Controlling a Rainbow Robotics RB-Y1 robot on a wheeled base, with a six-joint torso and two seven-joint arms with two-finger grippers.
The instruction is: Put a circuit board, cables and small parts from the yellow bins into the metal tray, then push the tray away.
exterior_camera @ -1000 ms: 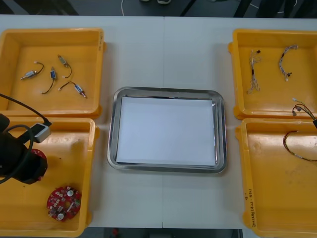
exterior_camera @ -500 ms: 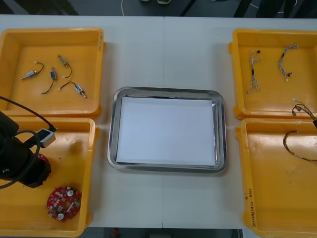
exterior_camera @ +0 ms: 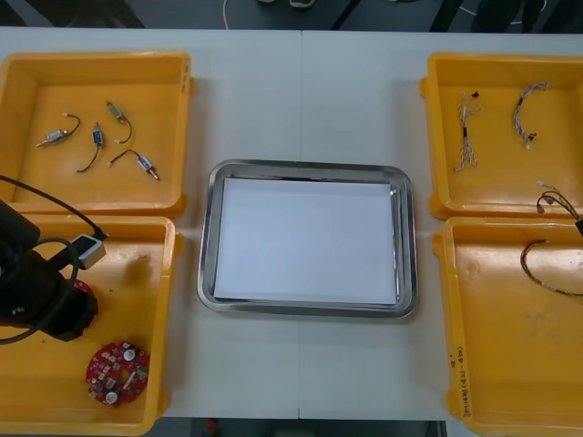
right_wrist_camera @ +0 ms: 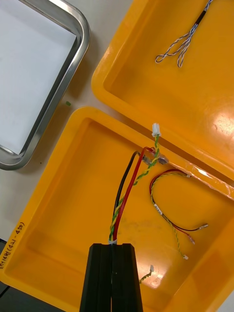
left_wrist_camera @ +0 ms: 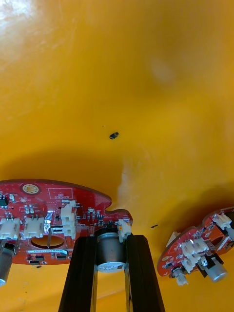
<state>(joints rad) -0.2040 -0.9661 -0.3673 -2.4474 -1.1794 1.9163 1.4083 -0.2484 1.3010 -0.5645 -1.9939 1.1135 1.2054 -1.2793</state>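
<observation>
**Left gripper clamped on a board component; right gripper holding a cable bundle**

The left gripper (left_wrist_camera: pixel 111 241) was low inside the near-left yellow bin (exterior_camera: pixel 137 250). Its fingers (left_wrist_camera: pixel 80 273) were clamped on a silver cylindrical component standing on a round red circuit board (left_wrist_camera: pixel 53 209), not on the board's rim. A second circuit board (left_wrist_camera: pixel 195 248) lay just beside it on the bin floor. Whether the gripped board was off the floor could not be told.

The right gripper (right_wrist_camera: pixel 112 246) hung above the near-right yellow bin (right_wrist_camera: pixel 63 195). Its fingers were pressed together on the end of a cable bundle (right_wrist_camera: pixel 127 195) of red, black and yellow-green strands. The bundle's white connector (right_wrist_camera: pixel 156 129) reached the wall shared with the far-right bin. A loose red and yellow cable (right_wrist_camera: pixel 165 214) lay on the floor beside the bundle.

The metal tray (exterior_camera: pixel 307 167) sat between the bins, white inside, with nothing loaded. The small metal parts (exterior_camera: pixel 96 138) lay in the far-left bin.

Risks, as judged:
- **Board swing or drop:** a hold on one component could let the board swing, or slip and fall.
- **Component damage:** the sideways load might strain the component's joint.
- **Neighbour disturbed:** a swinging board could knock the second circuit board.
- **Cable snag:** the connector could catch on the bin wall in transit and pull the bundle from the grip.
</observation>
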